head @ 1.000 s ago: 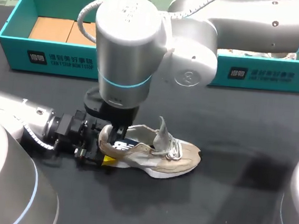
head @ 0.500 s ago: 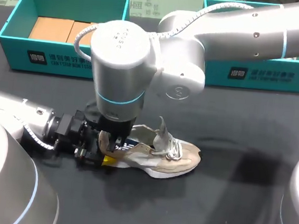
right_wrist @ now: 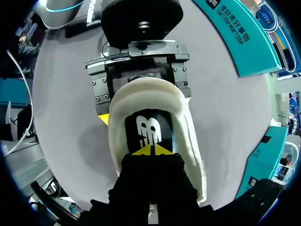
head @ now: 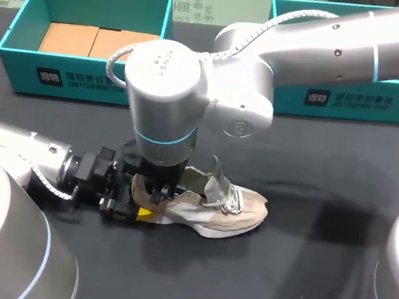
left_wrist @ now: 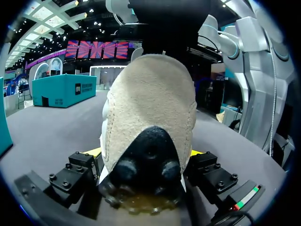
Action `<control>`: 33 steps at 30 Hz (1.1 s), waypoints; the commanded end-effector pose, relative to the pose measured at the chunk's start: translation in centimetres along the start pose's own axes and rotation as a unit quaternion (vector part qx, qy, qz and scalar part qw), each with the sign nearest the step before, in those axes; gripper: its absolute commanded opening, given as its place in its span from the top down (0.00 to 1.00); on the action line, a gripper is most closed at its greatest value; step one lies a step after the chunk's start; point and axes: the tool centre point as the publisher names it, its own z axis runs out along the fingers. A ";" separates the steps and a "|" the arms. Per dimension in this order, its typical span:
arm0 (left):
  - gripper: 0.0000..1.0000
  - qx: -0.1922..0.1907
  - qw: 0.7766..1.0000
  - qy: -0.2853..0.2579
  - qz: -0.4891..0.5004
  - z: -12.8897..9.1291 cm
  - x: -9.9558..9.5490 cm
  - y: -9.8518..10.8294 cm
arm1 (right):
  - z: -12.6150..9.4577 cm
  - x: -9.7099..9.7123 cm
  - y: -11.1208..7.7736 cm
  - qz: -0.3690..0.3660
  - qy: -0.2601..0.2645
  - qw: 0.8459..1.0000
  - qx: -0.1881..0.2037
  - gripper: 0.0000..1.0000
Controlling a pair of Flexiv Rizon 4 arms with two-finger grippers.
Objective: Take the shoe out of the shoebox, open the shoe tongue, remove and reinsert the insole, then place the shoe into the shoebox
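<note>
Beige suede sneaker [head: 215,211] sole down on black desk [head: 301,272], near the front middle, toe pointing away from left hand [left_wrist: 146,157]. Heel clamped from both sides between that hand's yellow tips, low along the desk. Right hand [right_wrist: 151,149] straight down inside the shoe opening, tips pressed together, resting on black insole with white logo [right_wrist: 148,129] at the heel end; impossible to tell whether any of it is pinched. Grey tongue [head: 216,179] standing upright above white laces [head: 231,198]. Open teal cardboard shoebox [head: 23,69] at back left, well apart from the sneaker; second teal box [head: 345,100] at back right.
</note>
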 end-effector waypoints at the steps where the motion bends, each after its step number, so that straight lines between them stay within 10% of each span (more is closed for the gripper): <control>1: 1.00 0.000 1.000 0.000 0.000 0.0 0.0 0.1 | 0.2 -0.1 -0.6 0.002 -0.001 1.000 -0.004 1.00; 18: 1.00 0.000 1.000 0.000 0.000 0.0 0.0 0.1 | 0.2 -1.3 -3.8 0.029 -0.027 0.999 0.000 1.00; 25: 1.00 0.000 1.000 0.000 0.000 0.0 0.0 0.1 | 0.6 -2.0 -3.9 0.024 -0.027 0.999 -0.002 0.69; 33: 1.00 0.000 1.000 0.000 0.000 0.0 0.0 0.1 | 2.0 -2.3 -3.7 0.010 -0.003 1.000 -0.001 0.60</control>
